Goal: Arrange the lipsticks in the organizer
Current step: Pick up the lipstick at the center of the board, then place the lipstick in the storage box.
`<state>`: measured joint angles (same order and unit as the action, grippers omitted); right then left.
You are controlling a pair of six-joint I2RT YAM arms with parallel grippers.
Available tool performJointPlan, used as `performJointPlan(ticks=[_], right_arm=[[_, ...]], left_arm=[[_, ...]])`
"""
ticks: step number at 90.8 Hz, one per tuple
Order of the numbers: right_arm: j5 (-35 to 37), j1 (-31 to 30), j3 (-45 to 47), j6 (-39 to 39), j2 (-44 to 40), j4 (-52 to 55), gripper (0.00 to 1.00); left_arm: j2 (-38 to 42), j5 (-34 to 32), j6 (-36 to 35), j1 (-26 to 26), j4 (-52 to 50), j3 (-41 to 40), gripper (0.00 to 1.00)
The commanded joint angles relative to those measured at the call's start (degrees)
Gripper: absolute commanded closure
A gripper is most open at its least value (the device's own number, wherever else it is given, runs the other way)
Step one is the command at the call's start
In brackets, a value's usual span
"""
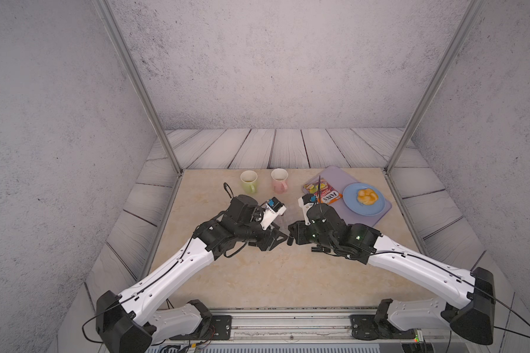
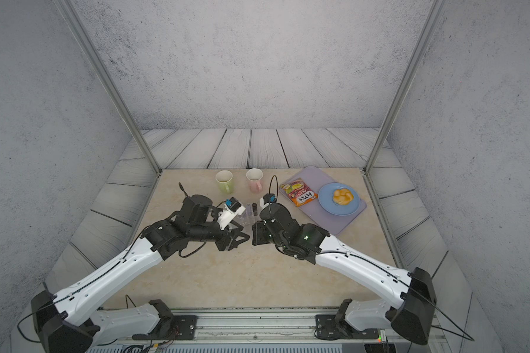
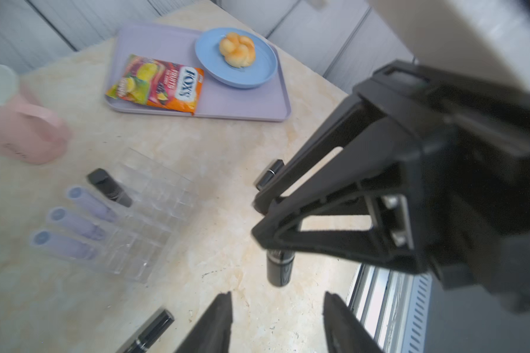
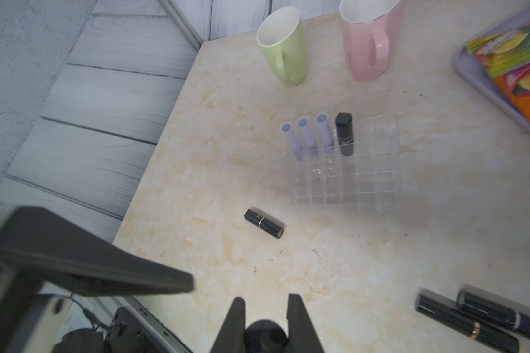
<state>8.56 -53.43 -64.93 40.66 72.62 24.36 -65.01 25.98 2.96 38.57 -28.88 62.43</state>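
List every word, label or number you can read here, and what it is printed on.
"FOX'S": orange and yellow foil sweet packet on the flat lilac plastic tray.
Smaller print on that packet: too blurred to read.
Faint print on the pink ceramic mug: too blurred.
Pale mark on the upright glossy black lipstick tube: too small.

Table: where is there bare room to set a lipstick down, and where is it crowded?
Bare: the near strip of the table between the left arm and right arm, and the far left corner beside the green mug. Crowded: the middle, with the left gripper, the right gripper holding a black lipstick, the organizer and loose lipsticks.
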Motion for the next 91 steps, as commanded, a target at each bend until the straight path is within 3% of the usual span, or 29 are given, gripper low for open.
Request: performJointPlan(ticks=[1, 18, 34, 66, 91], right_arm=[[7.55, 3.33, 2.35, -5.51, -2.11, -7.31, 1.00], [13.23, 5.79, 8.30, -23.06, 5.93, -34.92, 1.00], [11.48, 9.10, 3.99, -23.58, 19.87, -46.33, 1.00], [9.08, 12.28, -2.30, -18.98, 32.41, -50.07, 1.00], [9.97, 12.38, -0.74, -17.36, 33.58, -51.26, 1.00]], left_arm=[[3.10, -4.23, 4.54, -6.31, -2.72, 2.15, 0.42], [2.58, -14.38, 12.04, -16.24, -2.79, 0.27, 0.43], [0.06, -12.12, 19.54, -23.48, 0.43, -4.79, 0.45], [-1.02, -12.79, 19.14, -25.73, 4.27, -10.57, 0.47], [-2.02, -12.33, 18.82, -26.06, 4.79, -10.67, 0.48]])
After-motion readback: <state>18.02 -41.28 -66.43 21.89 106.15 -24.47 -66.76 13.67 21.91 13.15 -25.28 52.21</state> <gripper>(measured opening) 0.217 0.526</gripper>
